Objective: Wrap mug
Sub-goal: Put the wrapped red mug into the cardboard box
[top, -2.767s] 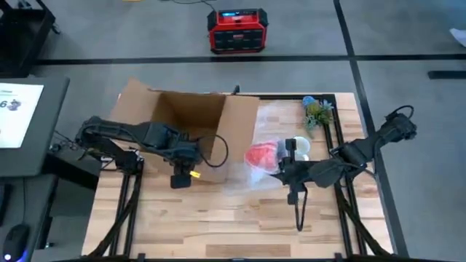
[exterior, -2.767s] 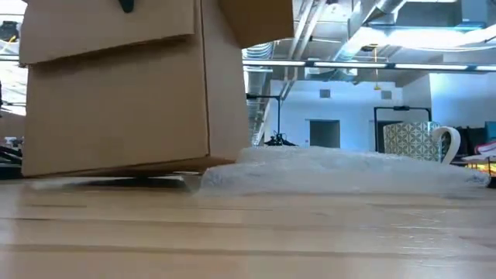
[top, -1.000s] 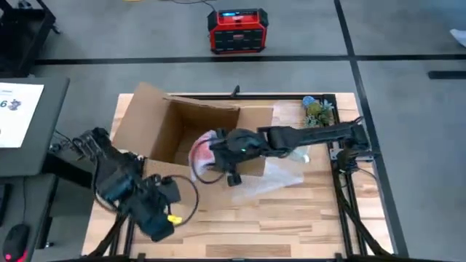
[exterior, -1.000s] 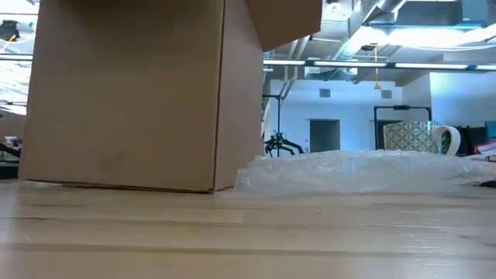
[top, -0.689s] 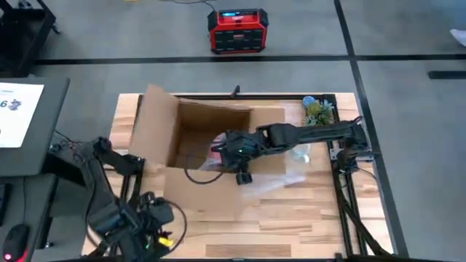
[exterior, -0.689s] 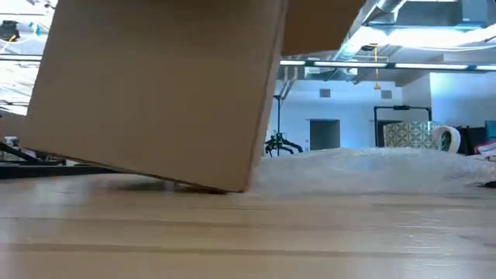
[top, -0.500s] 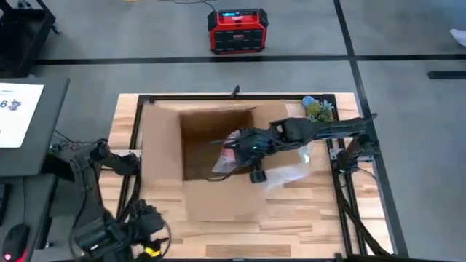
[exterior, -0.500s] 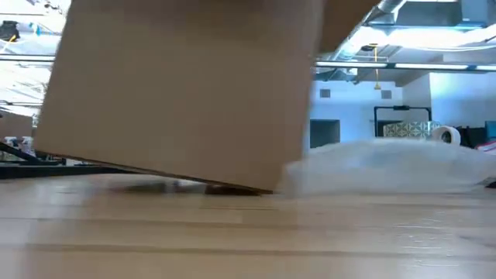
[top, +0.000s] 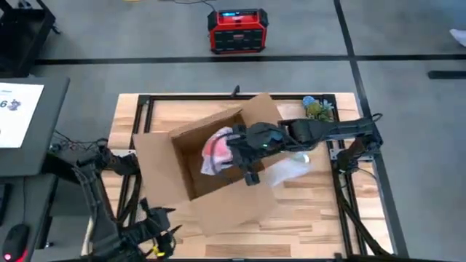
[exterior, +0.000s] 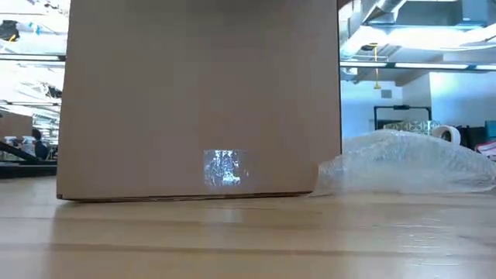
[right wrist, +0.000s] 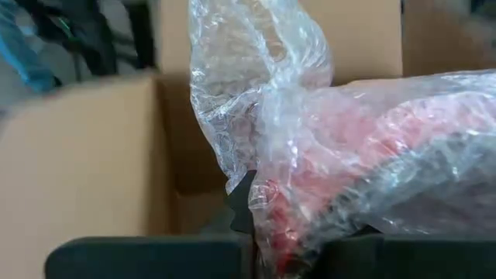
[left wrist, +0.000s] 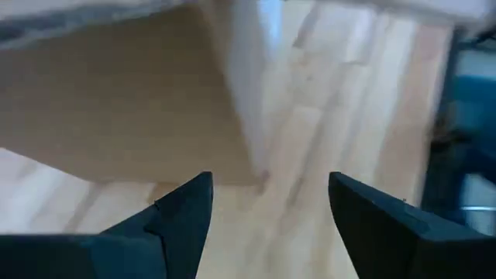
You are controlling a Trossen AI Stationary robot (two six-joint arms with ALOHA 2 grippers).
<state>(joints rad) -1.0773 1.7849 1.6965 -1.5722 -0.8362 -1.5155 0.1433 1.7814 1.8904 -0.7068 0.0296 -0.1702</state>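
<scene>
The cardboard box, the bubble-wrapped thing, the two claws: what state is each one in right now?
Cardboard box: open, flaps out, upright on the table.
Red bubble-wrapped bundle: wrapped, held over the open box.
Right gripper: shut on the bundle, reaching into the box.
Left gripper: open, empty, waiting over the table by the box's near left side.
Loose bubble wrap: crumpled, lying beside the box.
Patterned mug: unwrapped, mostly hidden behind the loose wrap.

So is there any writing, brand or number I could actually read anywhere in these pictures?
"6": on the white sheet at the high view's left edge; the smaller print beside it is too small to read.
Red box on the floor: its panel is lit, but too small to read.
Cardboard box: no print shows; only a pale patch on its side.
</scene>
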